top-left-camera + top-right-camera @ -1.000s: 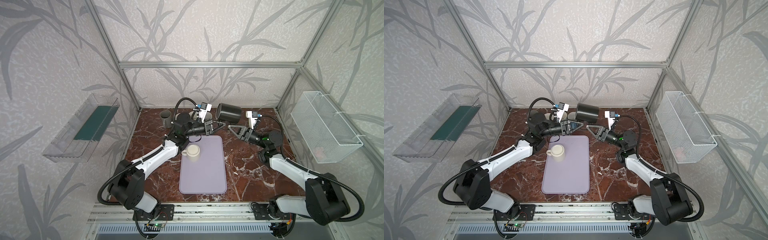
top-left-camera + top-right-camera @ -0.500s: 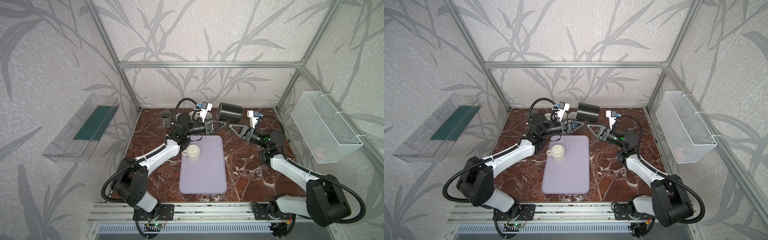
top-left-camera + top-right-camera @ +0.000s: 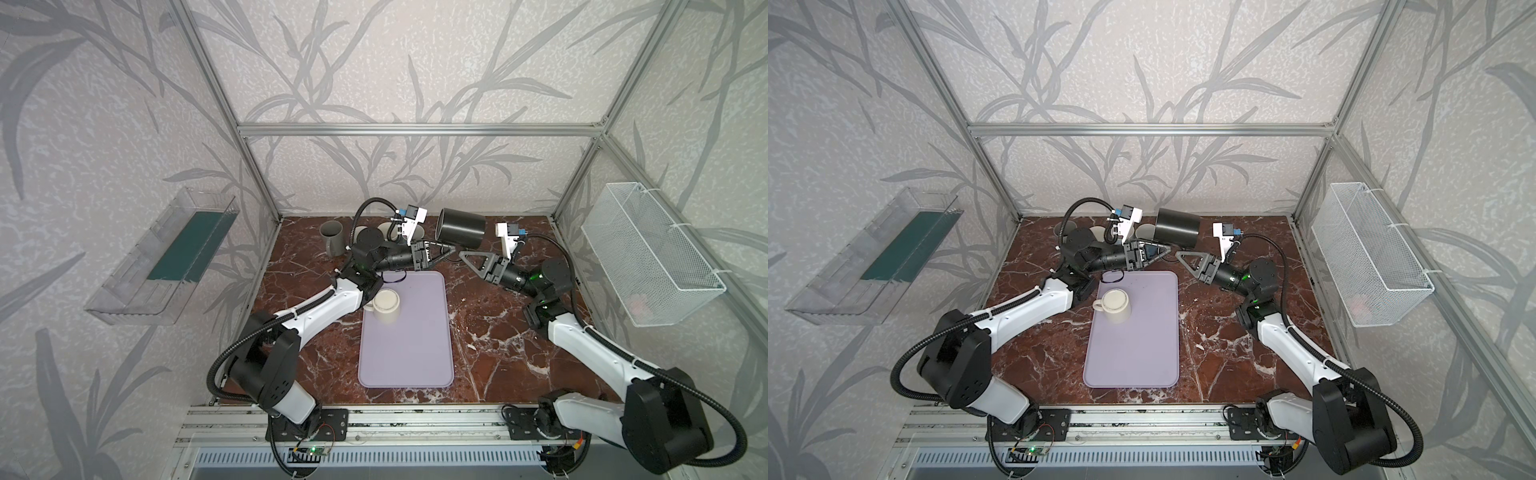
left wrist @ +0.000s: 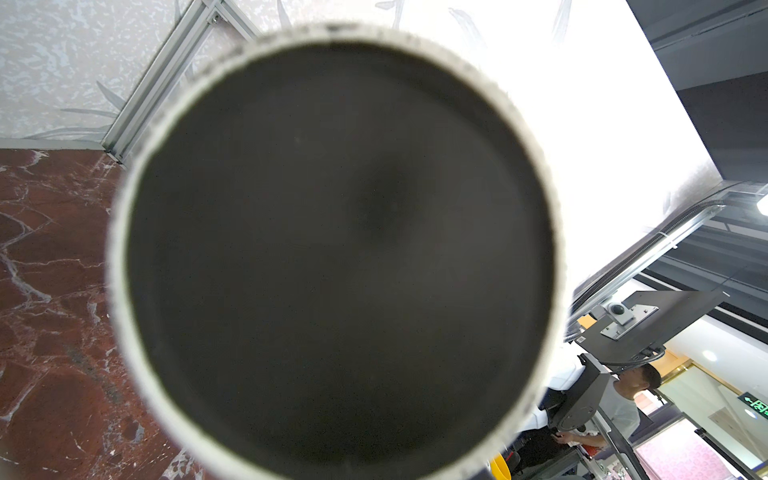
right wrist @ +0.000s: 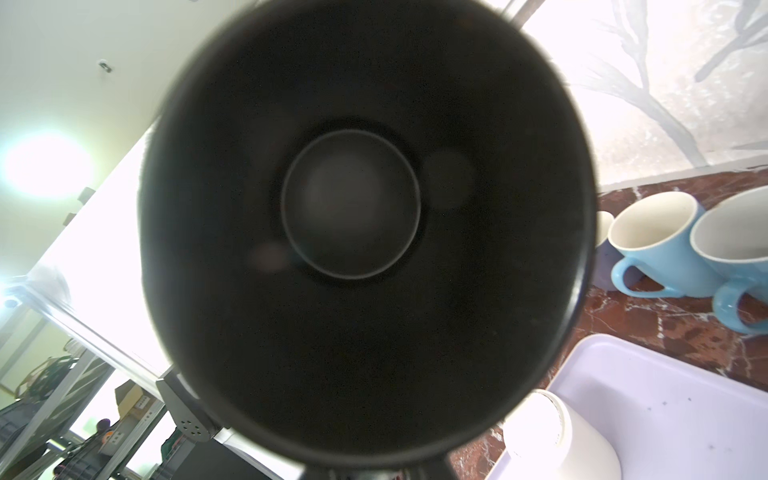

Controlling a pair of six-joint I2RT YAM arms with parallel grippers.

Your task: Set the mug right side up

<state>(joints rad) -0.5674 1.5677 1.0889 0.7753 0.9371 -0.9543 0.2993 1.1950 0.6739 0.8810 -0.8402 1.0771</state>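
A black mug (image 3: 461, 230) (image 3: 1177, 233) hangs on its side above the back of the table, between my two grippers. The left wrist view fills with its flat bottom (image 4: 332, 257); the right wrist view looks into its open mouth (image 5: 365, 208). My left gripper (image 3: 446, 249) (image 3: 1165, 250) reaches under the mug's left end, and its jaws are in plain view below the mug. My right gripper (image 3: 463, 254) (image 3: 1179, 254) meets it tip to tip under the mug and holds the mug at its underside. The mug's handle is hidden.
A cream mug (image 3: 386, 306) (image 5: 557, 440) stands bottom up at the back left of the lilac tray (image 3: 407, 357). A grey mug (image 3: 331, 239) and two blue mugs (image 5: 656, 245) stand along the back. A wire basket (image 3: 648, 253) and a clear bin (image 3: 166, 257) hang on the side walls.
The black mug and both gripper tips have shifted a little to the right; the mug is still on its side in the air.
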